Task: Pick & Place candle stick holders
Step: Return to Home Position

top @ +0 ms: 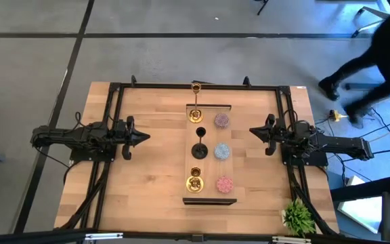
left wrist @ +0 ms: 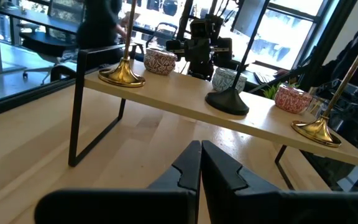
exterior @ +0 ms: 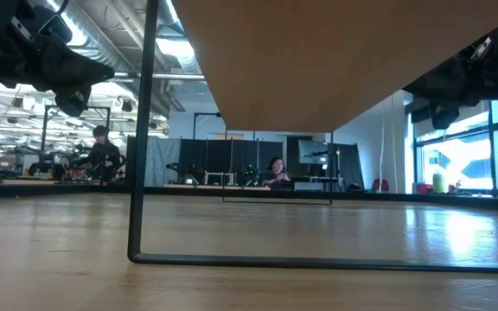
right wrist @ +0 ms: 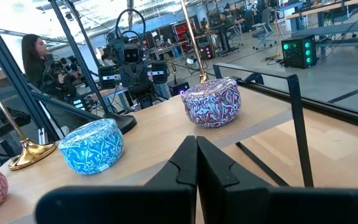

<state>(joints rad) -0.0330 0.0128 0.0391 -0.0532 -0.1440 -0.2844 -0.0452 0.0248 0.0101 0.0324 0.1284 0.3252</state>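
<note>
Two shiny gold stemmed holders (top: 196, 181), a black stemmed holder (top: 199, 150) and three speckled round candles (top: 222, 152) line the wooden shelf (top: 208, 169). The left gripper (top: 147, 137) and right gripper (top: 252, 130) flank it, both closed and empty.

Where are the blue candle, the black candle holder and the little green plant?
blue candle (right wrist: 92, 148): right wrist view, on its patterned side.
black candle holder (left wrist: 227, 102): left wrist view, on its round base.
green plant (top: 298, 217): high view, on its leaves.

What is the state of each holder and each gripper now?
far gold holder: upright on the shelf
black holder: upright on shelf
near gold holder: upright on shelf
mauve holder: on shelf
light-blue holder: on shelf
pink holder: on shelf
left gripper: shut, empty
right gripper: shut, empty
</note>
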